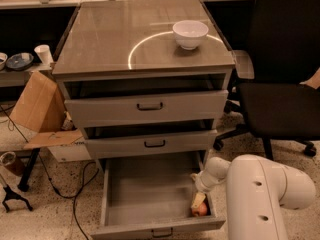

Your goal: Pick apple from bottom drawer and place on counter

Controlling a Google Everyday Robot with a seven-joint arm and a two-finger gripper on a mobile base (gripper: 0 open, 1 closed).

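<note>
The bottom drawer (pixel 145 194) is pulled out wide, showing its plain grey floor. The apple (pixel 200 209), small and reddish-orange, lies in its front right corner against the right wall. My gripper (pixel 198 201) reaches down into the drawer from my white arm (pixel 260 194) on the right and sits right over the apple, touching or nearly touching its top. The counter (pixel 125 39) is the glossy grey-brown cabinet top with a white ring of reflected light.
A white bowl (pixel 190 34) stands on the counter at the back right. Two upper drawers (pixel 147 106) are slightly ajar. A black office chair (pixel 280 84) stands to the right. A cardboard box (pixel 37 104) and cables lie on the floor to the left.
</note>
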